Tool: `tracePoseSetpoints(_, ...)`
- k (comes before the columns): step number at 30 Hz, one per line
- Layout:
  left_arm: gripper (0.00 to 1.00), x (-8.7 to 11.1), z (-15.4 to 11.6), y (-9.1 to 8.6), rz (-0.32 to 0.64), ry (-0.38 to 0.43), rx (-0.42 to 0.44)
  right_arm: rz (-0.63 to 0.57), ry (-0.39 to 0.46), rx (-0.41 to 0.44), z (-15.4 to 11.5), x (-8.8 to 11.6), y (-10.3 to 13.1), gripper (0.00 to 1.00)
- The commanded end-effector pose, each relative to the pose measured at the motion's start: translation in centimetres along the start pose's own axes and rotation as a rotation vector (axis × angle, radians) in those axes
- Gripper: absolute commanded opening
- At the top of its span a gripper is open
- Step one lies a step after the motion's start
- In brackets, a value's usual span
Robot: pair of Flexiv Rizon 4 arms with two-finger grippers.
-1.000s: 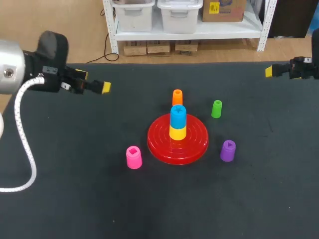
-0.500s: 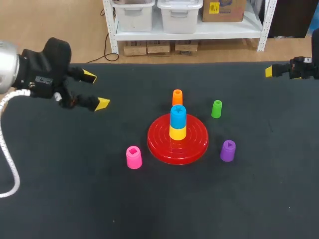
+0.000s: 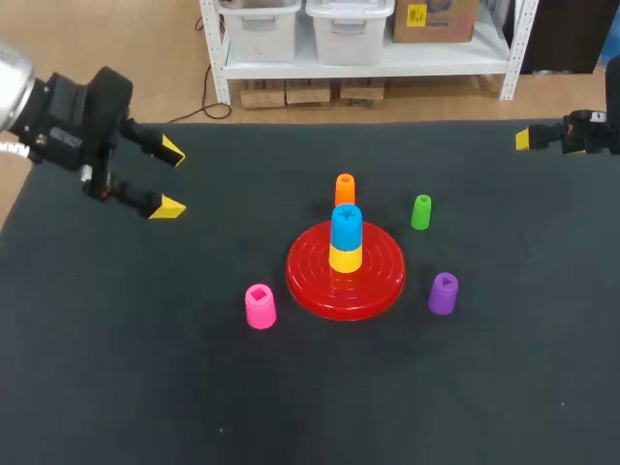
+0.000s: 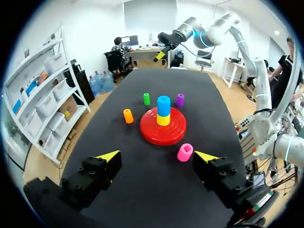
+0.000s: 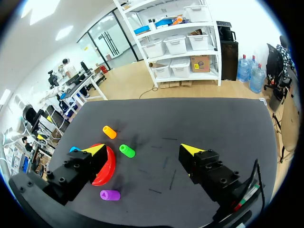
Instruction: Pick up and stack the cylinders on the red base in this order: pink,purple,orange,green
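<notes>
**The left gripper [image 3: 170, 179] and the right gripper [image 5: 142, 149] are both hanging wide open and empty**

The left gripper is hovering over the far left part of the table [image 3: 145, 387]. Its two yellow-tipped fingers are spreading wide with nothing between them, and they are pointing in toward the middle. In its wrist view the pink cylinder [image 3: 260, 305] is standing ahead of it, nearer one finger than the other and touching neither. The right gripper is hanging at the table's far right edge, well apart from every piece. Its wrist view is showing its fingers spread just as wide, with the green cylinder showing on the table beyond the gap between them.

The red base [image 3: 380, 276] is sitting in the middle of the table. On its centre a yellow cylinder [image 3: 345, 258] is standing upright, and a blue cylinder [image 3: 346, 222] is sitting stacked on top of it.

The four task pieces are all standing upright on the table, off the base. The pink cylinder is standing just beside the base's near left edge, not touching it. The purple cylinder [image 3: 443, 293] is standing just beside the base's near right edge. The green cylinder [image 3: 420, 211] is standing near the base on its far right side. The orange cylinder [image 3: 345, 188] is standing just behind the base, its lower part hiding behind the blue cylinder in the head view.
</notes>
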State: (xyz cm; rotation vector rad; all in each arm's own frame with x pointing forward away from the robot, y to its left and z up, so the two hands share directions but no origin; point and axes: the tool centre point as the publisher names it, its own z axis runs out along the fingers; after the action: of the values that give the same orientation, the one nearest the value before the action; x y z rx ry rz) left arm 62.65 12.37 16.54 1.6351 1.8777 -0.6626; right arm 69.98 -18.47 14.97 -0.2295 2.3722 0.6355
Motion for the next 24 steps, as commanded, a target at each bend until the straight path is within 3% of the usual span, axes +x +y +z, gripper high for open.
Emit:
tracePoseSetpoints(1, 1.0, -0.1, 0.2, 0.7, 0.0, 0.011, 0.098, 0.0, 0.001, -0.001, 0.0, 0.0, 0.0, 1.0)
tracePoseSetpoints(13, 1.0, 1.3, -1.1, 0.3, 0.028, 0.065, 0.098, 0.0, 0.001, -0.001, 0.0, 0.0, 0.0, 1.0)
tracePoseSetpoints(19, 1.0, 2.3, -2.1, 0.5, 0.015, 0.071, 0.073, 0.0, 0.001, -0.001, 0.0, 0.0, 0.0, 1.0)
tracePoseSetpoints(24, 1.0, 1.9, -2.3, 0.4, -0.038, 0.069, 0.035, 0.0, 0.001, -0.001, 0.0, 0.0, 0.0, 1.0)
